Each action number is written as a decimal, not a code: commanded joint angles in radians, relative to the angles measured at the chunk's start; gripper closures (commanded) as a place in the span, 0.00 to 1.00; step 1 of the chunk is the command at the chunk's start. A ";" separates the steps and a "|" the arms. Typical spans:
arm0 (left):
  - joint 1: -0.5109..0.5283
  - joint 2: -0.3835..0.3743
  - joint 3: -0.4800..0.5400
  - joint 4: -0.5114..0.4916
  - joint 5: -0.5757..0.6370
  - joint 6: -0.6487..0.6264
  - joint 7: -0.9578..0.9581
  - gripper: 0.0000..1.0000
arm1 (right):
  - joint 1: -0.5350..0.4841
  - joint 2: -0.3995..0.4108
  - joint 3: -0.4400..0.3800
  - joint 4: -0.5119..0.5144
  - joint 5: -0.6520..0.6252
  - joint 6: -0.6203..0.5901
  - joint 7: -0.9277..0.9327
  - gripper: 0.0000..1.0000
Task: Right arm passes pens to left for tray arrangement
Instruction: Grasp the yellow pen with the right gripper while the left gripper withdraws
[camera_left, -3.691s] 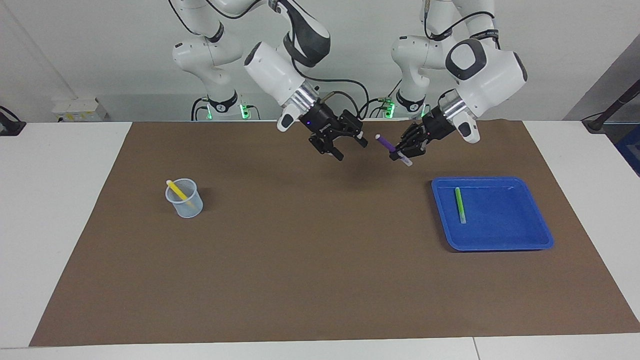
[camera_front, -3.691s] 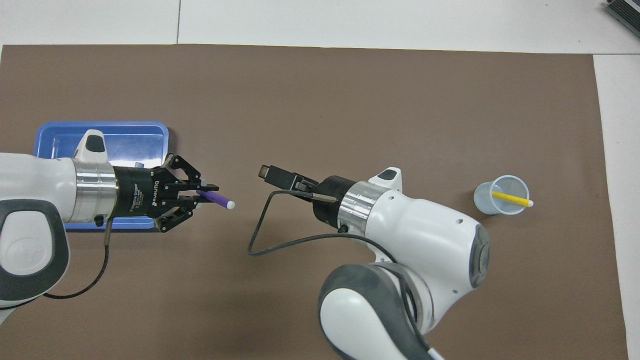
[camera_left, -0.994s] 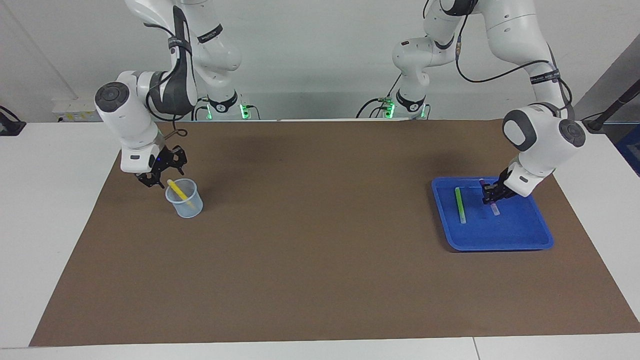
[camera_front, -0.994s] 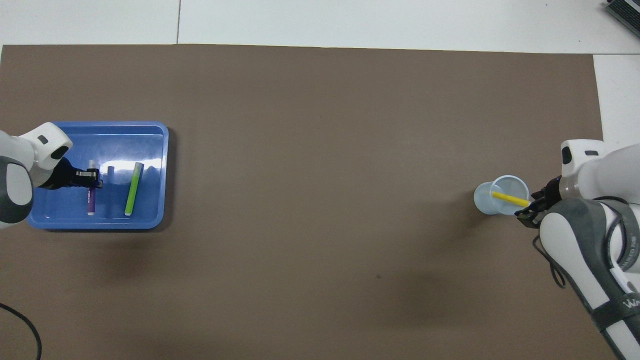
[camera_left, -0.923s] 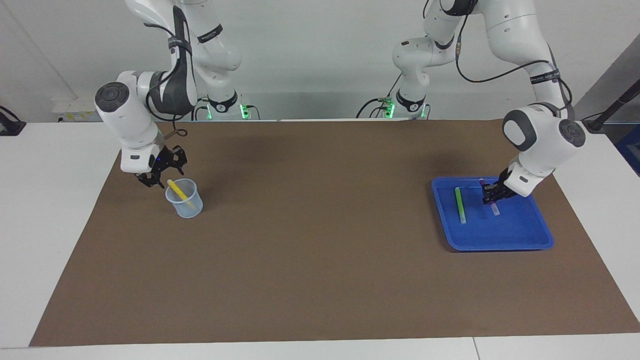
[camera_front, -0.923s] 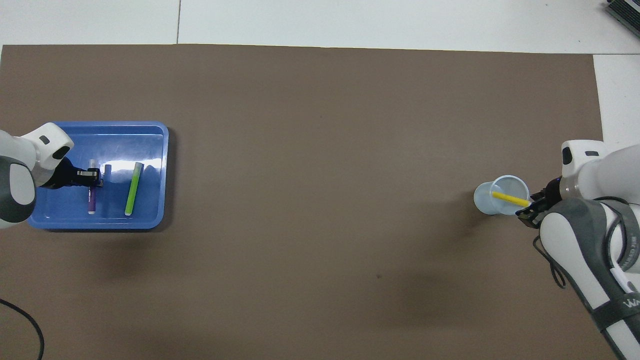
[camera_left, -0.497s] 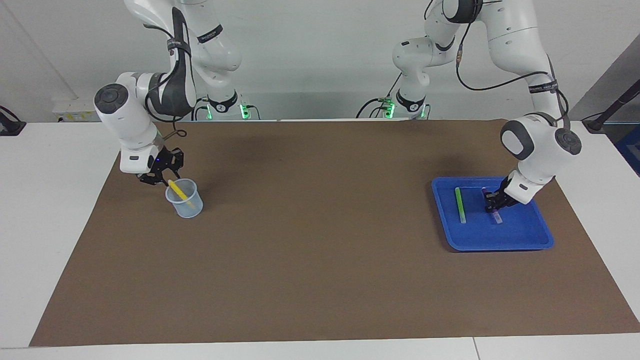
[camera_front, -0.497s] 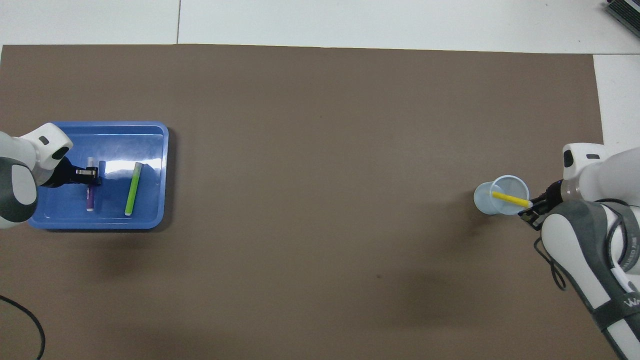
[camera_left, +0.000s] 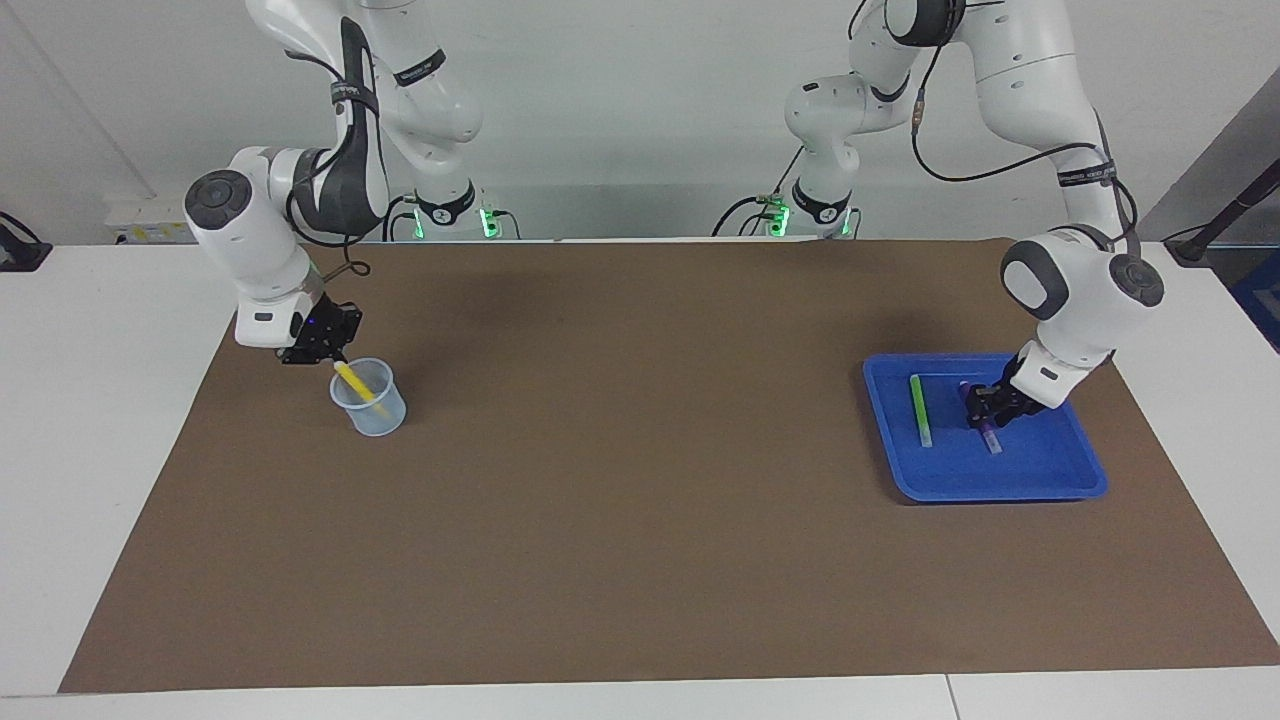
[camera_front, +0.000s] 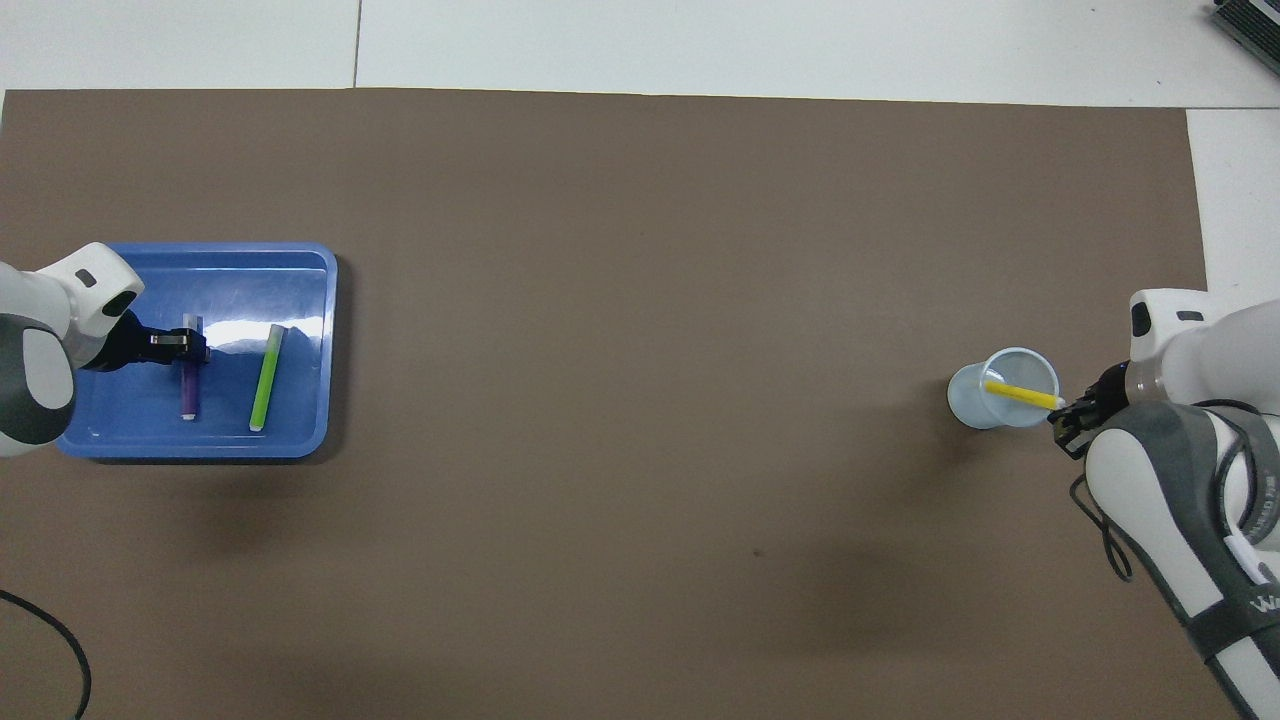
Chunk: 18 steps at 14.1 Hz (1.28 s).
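Left gripper (camera_left: 985, 411) is down in the blue tray (camera_left: 1050, 475), at the purple pen (camera_left: 986, 432). The pen lies on the tray floor beside the green pen (camera_left: 919, 410), roughly parallel to it, with a gap between them. Fingers sit on either side of the purple pen's upper half; whether they clamp it or have let go cannot be told from either view. In the overhead view the left gripper (camera_front: 185, 346) covers the part of the purple pen (camera_front: 189, 392) farther from the robots, and the green pen (camera_front: 265, 378) lies clear of it. Tray (camera_front: 300, 440) sits on the brown mat (camera_left: 640, 480) at the left arm's end of the desk (camera_left: 100, 330).

Right gripper (camera_left: 318, 345) is at the right arm's end, at the top of the yellow pen (camera_left: 351, 381). That pen stands tilted in the pale translucent cup (camera_left: 372, 410), its upper end leaning over the rim toward the gripper. Right gripper (camera_front: 1068, 418) appears to meet the pen's whitish tip, but the finger gap is too small to read, so open or closed cannot be told. Yellow pen (camera_front: 1018, 394) crosses the cup (camera_front: 975, 402) mouth in the overhead view. Cup and tray are well apart.
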 joint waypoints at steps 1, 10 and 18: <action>0.012 0.016 -0.007 0.016 0.015 0.008 0.010 0.50 | -0.021 -0.009 0.016 -0.014 -0.016 0.008 -0.009 0.56; 0.014 0.028 -0.007 0.181 0.002 -0.235 0.001 0.42 | -0.024 0.013 0.016 0.056 -0.006 -0.046 -0.007 0.36; 0.006 -0.004 -0.010 0.313 -0.053 -0.469 -0.134 0.40 | -0.015 0.030 0.019 0.050 0.007 0.018 0.093 0.48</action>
